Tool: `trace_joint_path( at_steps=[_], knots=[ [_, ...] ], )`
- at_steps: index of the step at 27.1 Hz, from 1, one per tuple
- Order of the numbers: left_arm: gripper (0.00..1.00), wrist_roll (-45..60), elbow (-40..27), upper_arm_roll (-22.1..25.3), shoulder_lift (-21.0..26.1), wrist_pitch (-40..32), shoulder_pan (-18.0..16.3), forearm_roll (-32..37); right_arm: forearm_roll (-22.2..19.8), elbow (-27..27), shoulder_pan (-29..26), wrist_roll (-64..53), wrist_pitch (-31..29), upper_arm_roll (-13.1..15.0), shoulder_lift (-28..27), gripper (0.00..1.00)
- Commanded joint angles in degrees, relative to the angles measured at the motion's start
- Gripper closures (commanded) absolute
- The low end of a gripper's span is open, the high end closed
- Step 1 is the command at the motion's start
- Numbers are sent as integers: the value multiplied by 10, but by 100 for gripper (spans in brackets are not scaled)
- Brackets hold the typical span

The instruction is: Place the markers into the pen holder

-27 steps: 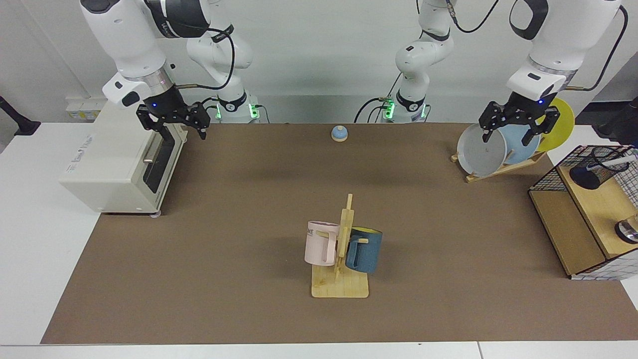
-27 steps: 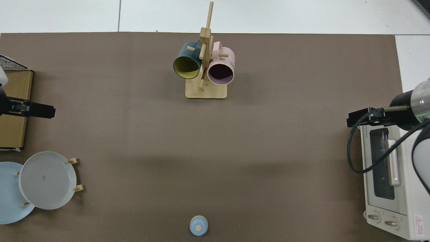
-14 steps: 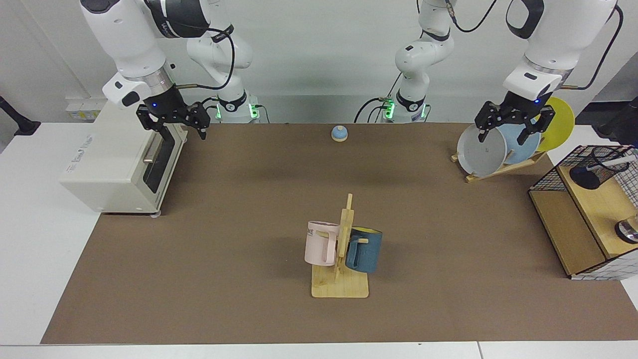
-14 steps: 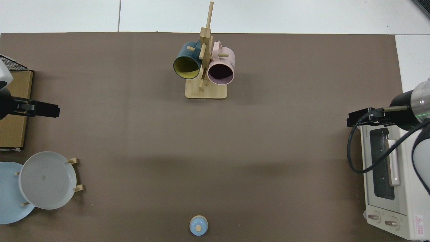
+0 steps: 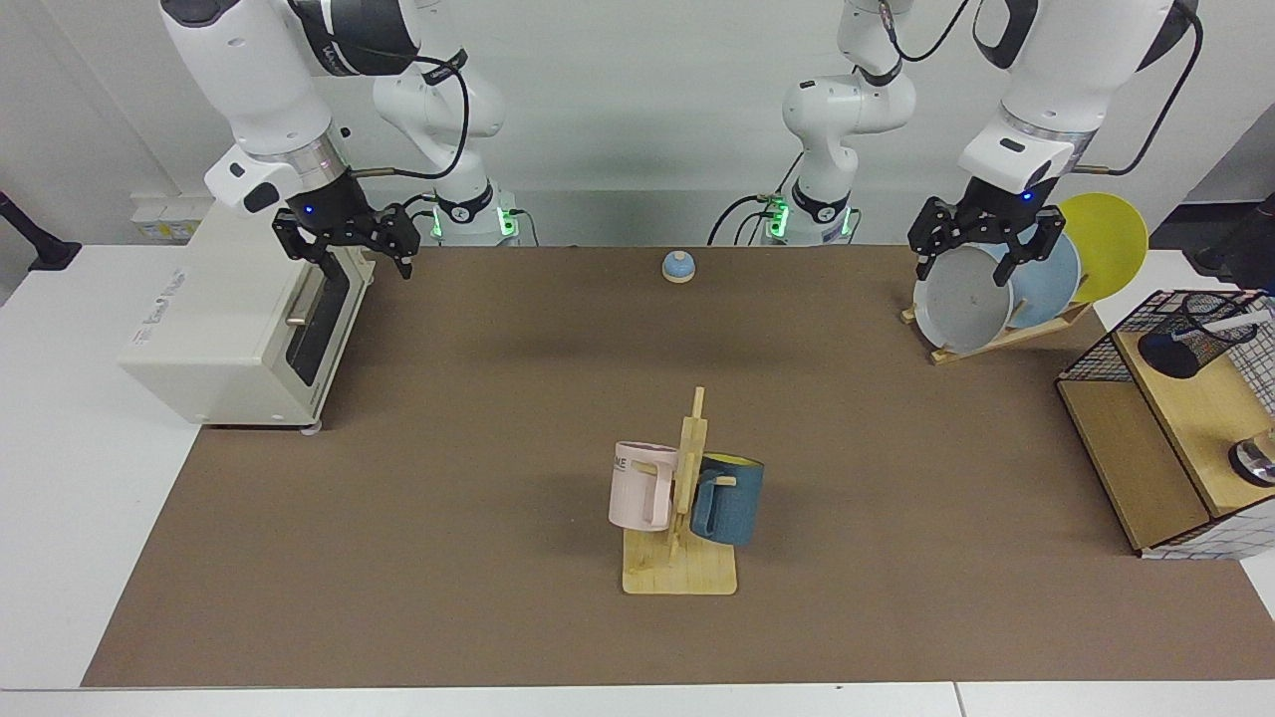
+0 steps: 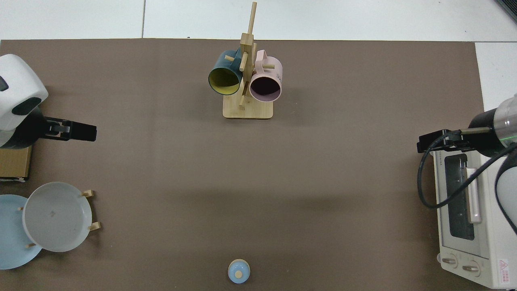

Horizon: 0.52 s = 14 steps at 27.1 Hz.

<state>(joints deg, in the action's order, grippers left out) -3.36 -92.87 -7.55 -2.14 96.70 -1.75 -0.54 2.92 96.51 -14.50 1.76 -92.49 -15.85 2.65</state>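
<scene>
right gripper (image 5: 344, 242) hovering empty, fingers spread, over the toaster oven (image 5: 239, 319) | left gripper (image 5: 981, 244) hanging empty, spread, above the plate rack (image 5: 996, 334) | pen holder (image 5: 1190, 339) standing upright in wire basket (image 5: 1165, 398) at table's edge | marker (image 5: 1235, 324) resting at holder's mouth; likely light, stiff, slick; grip mid-barrel

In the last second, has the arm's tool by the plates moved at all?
Yes. The left tool has slid away from the wire basket toward the table's middle, now in front of the grey plate.
</scene>
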Motion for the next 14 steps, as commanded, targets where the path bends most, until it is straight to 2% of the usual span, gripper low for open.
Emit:
trace_joint_path(
  at_steps=[1, 14],
  knots=[
    [0, 4, -5, 61, -15, -8, 63, -2, 10, 18, -8, -22, -13, -1, 15, 0],
    [0, -11, -19, 60, -24, -5, 56, 1, 10, 18, -8, -22, -13, -1, 15, 0]
  ],
)
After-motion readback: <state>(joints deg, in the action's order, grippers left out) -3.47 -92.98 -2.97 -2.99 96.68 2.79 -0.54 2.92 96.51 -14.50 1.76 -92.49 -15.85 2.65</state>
